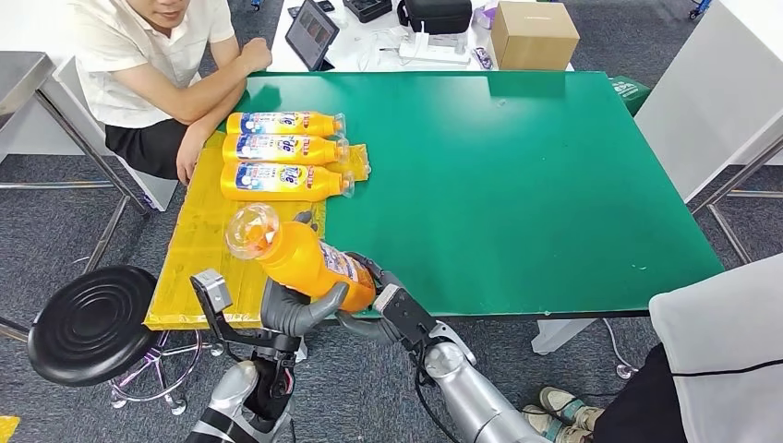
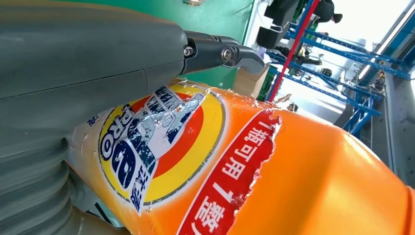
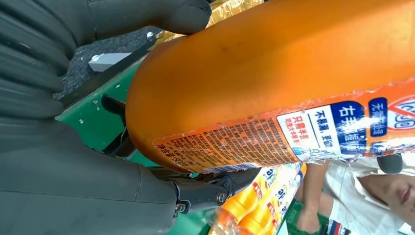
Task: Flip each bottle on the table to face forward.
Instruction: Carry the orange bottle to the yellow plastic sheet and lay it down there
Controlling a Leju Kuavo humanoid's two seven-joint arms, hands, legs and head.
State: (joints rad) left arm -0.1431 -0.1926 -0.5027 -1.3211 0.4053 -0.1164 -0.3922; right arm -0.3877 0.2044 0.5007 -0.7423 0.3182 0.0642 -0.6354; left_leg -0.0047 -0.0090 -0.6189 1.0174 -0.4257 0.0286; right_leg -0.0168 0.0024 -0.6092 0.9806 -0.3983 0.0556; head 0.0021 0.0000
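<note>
Currently both my left robot hand [image 1: 294, 309] and right robot hand [image 1: 374, 300] clasp the orange bottle [image 1: 305, 260] mid-body; smooth, rigid-looking plastic, likely slippery, so I grip its torn label.

The big orange plastic bottle [image 1: 309, 261] hides most of the left hand's [image 1: 295, 309] fingers. Both arms run off at six o'clock. The small label words look too blurry to read.
</note>
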